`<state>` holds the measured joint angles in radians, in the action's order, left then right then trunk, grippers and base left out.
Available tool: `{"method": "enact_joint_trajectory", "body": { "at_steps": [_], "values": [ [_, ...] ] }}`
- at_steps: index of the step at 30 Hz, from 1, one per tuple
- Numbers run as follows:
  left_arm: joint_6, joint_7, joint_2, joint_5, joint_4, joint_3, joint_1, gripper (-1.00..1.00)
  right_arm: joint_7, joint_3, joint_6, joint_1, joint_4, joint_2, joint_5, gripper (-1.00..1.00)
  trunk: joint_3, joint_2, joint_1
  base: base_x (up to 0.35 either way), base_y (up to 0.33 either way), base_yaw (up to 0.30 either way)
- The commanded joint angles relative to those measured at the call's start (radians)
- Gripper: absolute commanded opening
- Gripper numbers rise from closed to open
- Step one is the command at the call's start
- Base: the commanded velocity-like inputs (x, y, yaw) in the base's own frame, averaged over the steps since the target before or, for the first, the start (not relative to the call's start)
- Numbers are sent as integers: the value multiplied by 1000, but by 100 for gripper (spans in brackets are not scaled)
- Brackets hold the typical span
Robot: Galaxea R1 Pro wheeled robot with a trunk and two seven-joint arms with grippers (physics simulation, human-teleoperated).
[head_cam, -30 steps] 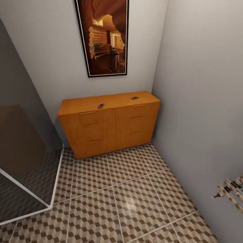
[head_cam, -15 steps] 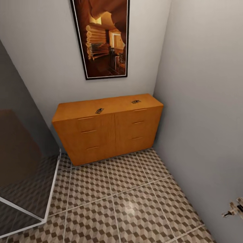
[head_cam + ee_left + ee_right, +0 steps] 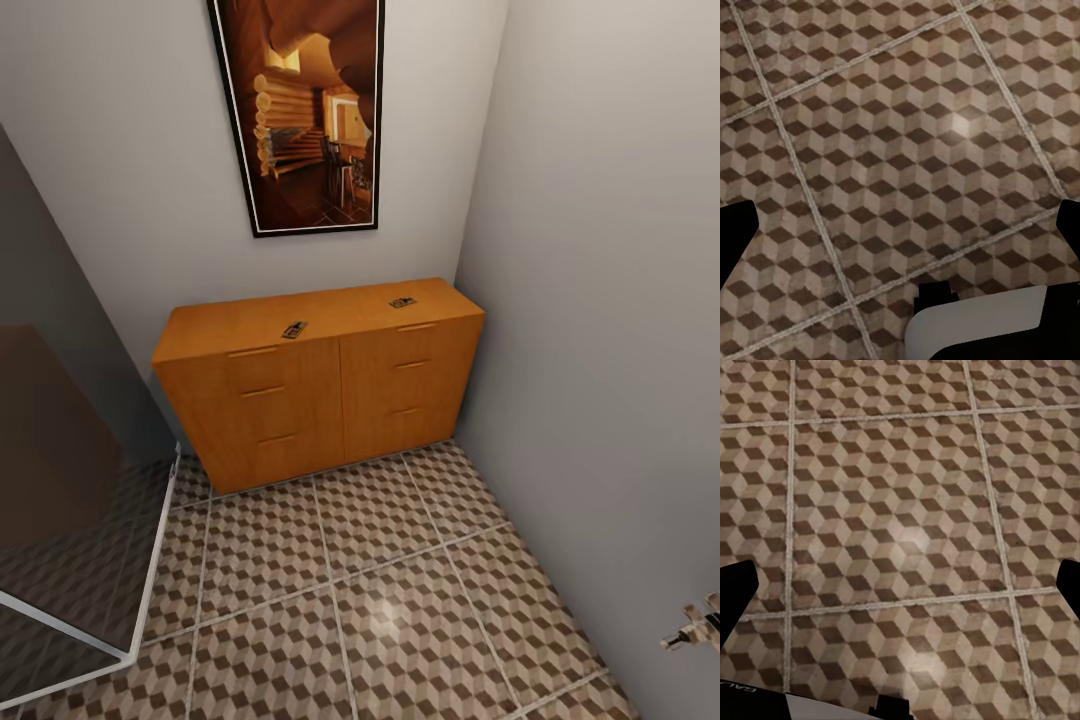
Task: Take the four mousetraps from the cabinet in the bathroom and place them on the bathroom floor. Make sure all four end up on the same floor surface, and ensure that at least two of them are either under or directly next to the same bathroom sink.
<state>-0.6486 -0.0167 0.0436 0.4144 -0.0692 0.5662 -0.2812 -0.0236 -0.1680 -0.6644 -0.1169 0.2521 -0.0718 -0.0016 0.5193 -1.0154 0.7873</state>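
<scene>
Two mousetraps point(image 3: 295, 329) point(image 3: 403, 301) atop cabinet point(image 3: 310, 400), frame centre. Fingers point(image 3: 736, 225) point(image 3: 735, 589) spread wide, empty, above bathroom floor point(image 3: 380, 590). Risk: collision with right wall during approach; small flat traps prone to slipping.

Two mousetraps point(image 3: 295, 329) point(image 3: 403, 302), one cabinet point(image 3: 320, 395) with six drawers, one picture point(image 3: 305, 110).

You're in a home bathroom corner: cube-patterned floor tiles point(image 3: 380, 600), a glass shower screen point(image 3: 70, 480), a wooden cabinet point(image 3: 320, 390) against grey walls, and a framed picture point(image 3: 300, 110) above.
</scene>
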Motion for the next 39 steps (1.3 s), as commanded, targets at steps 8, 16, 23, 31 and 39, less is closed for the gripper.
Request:
{"method": "enact_joint_trajectory", "body": {
  "at_steps": [8,16,23,31,39],
  "values": [
    [-5,-2,-1,4,-3,8,-1,100,-2,-1,-3,-1,-1,0,0,100,1,-1,0,0,0,0],
    [-5,-2,-1,4,-3,9,-1,100,-2,-1,-3,0,-1,0,0,100,1,-1,0,0,0,0],
    [-5,-2,-1,4,-3,8,-1,100,-2,-1,-3,-1,-1,0,0,100,1,-1,0,0,0,0],
    [-5,-2,-1,4,-3,8,-1,100,-2,0,-3,0,-1,0,0,100,1,-1,0,0,0,0],
    [-5,-2,-1,4,-3,8,-1,100,-2,-1,-3,0,-1,0,0,100,1,-1,0,0,0,0]
  ]
}}
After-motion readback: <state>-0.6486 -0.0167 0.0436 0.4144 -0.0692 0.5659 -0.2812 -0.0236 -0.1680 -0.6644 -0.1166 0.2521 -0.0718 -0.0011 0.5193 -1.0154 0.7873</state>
